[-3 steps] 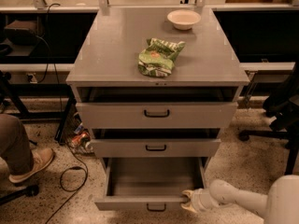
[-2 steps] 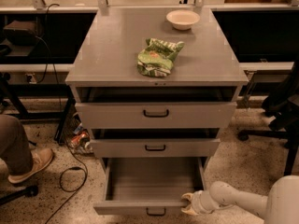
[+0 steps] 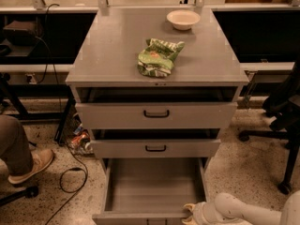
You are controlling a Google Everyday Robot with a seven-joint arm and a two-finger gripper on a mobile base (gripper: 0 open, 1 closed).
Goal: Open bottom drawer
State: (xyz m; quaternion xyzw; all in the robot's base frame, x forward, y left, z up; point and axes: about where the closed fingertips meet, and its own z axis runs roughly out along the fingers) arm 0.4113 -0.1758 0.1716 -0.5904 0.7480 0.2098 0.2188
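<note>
The bottom drawer (image 3: 154, 184) of the grey metal cabinet is pulled far out, and its plain grey inside shows. Its front lies along the picture's lower edge, and its handle is cut off there. My gripper (image 3: 191, 214) sits at the drawer's front right corner, at the end of my white arm (image 3: 243, 212) that comes in from the lower right. The top drawer (image 3: 156, 115) and the middle drawer (image 3: 155, 148) each stand slightly out, with black loop handles.
On the cabinet top lie a green snack bag (image 3: 158, 56) and a white bowl (image 3: 183, 18). A person's leg and shoe (image 3: 28, 165) are at the left, with cables on the floor (image 3: 70, 177). A chair base (image 3: 281, 168) stands at the right.
The bottom drawer has slid further out toward the camera, and my gripper has moved with its front right corner toward the lower edge.
</note>
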